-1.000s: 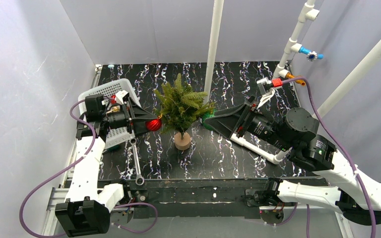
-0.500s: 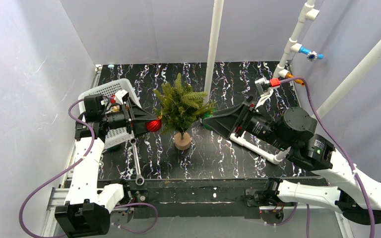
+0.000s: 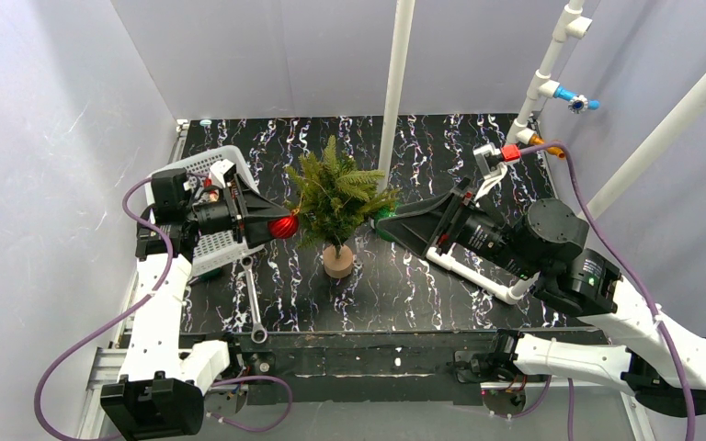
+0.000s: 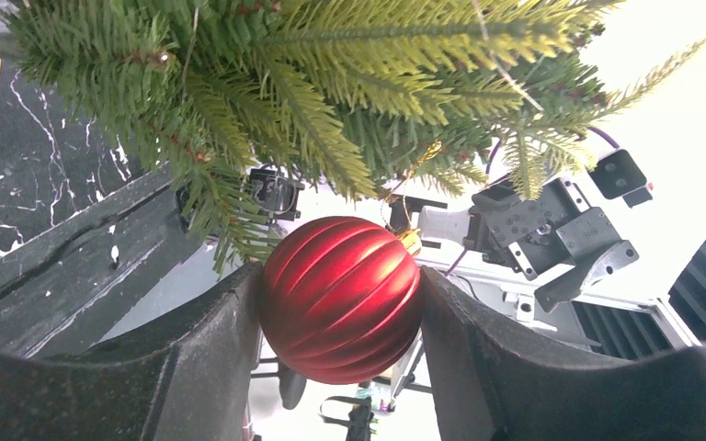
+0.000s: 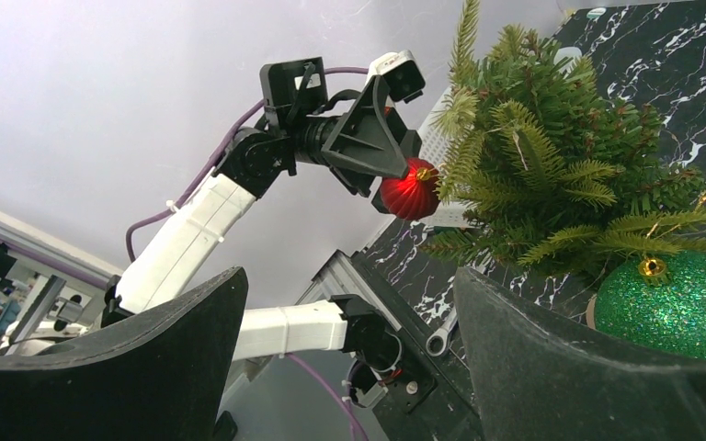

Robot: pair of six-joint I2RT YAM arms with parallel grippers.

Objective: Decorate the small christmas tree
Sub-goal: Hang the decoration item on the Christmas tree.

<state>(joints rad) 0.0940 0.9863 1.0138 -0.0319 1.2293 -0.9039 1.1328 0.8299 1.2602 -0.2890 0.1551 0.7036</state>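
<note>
— Since a second ago the left gripper (image 3: pixel 274 225) has lifted a touch and drawn back toward the basket, taking the red ball with it. The ball now sits just off the left edge of the branches. Did anything else shift?

— The right arm has edged slightly. The tree, basket and wrench lie where they did.

— Go through it for me, biggest first.

— A black marbled table (image 3: pixel 395 294) carries everything. Near its middle the small christmas tree (image 3: pixel 335 195) stands upright on its round tan base, between the two grippers.

— And the basket?

— The white slotted basket (image 3: pixel 204 165) is at the left rear of the table, partly covered by the left arm.

— What are the grippers doing?

— The left one pinches the red ribbed ball (image 4: pixel 340 299), one finger on each flank. The ball's gold cap points at the low left branches and is close to them. The right gripper (image 3: pixel 384 225) is at the tree's right side, its jaws spread wide with nothing between them.

— And the small things?

— A silver wrench (image 3: pixel 254 308) lies flat in front of the basket, left of the tree's base. A green glitter ball (image 5: pixel 666 308) with a gold cap sits under the lower right branches, just beside a right finger. I cannot tell whether it hangs from a twig.
</note>
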